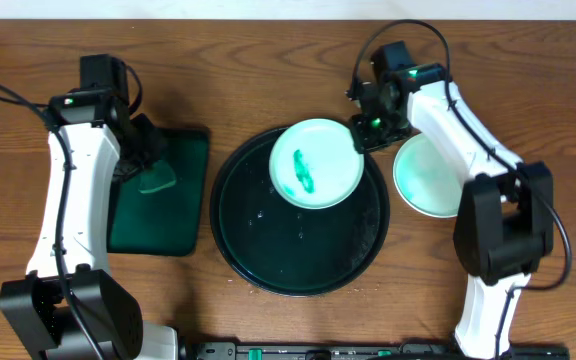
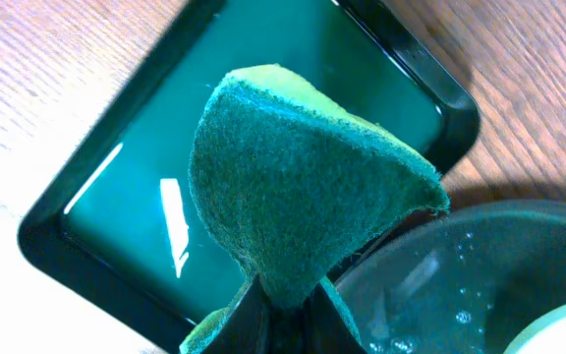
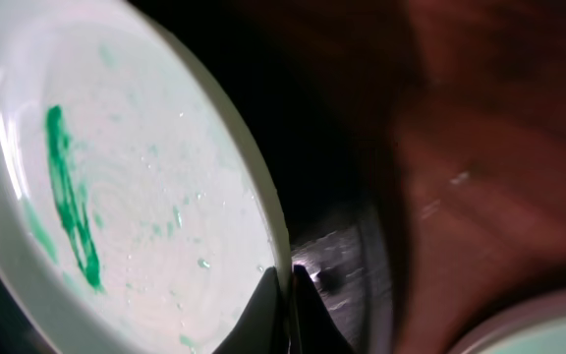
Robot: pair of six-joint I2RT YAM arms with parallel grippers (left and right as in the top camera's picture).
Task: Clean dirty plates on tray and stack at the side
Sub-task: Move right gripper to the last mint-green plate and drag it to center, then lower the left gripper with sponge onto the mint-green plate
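Note:
A pale plate (image 1: pixel 315 163) with a green smear is held over the upper right of the round black tray (image 1: pixel 268 260). My right gripper (image 1: pixel 360 135) is shut on its right rim; the right wrist view shows the fingers (image 3: pixel 290 285) pinching the rim of the smeared plate (image 3: pixel 126 197). A clean mint plate (image 1: pixel 426 178) lies on the table right of the tray. My left gripper (image 1: pixel 146 165) is shut on a green sponge (image 2: pixel 303 177) over the dark green rectangular tray (image 1: pixel 158 215). The black tray's rim shows in the left wrist view (image 2: pixel 440 256).
The dark green rectangular tray (image 2: pixel 165 167) lies left of the round tray. Bare wooden table surrounds the trays. The clean plate's edge shows in the right wrist view (image 3: pixel 548 329). Water droplets lie on the black tray's floor.

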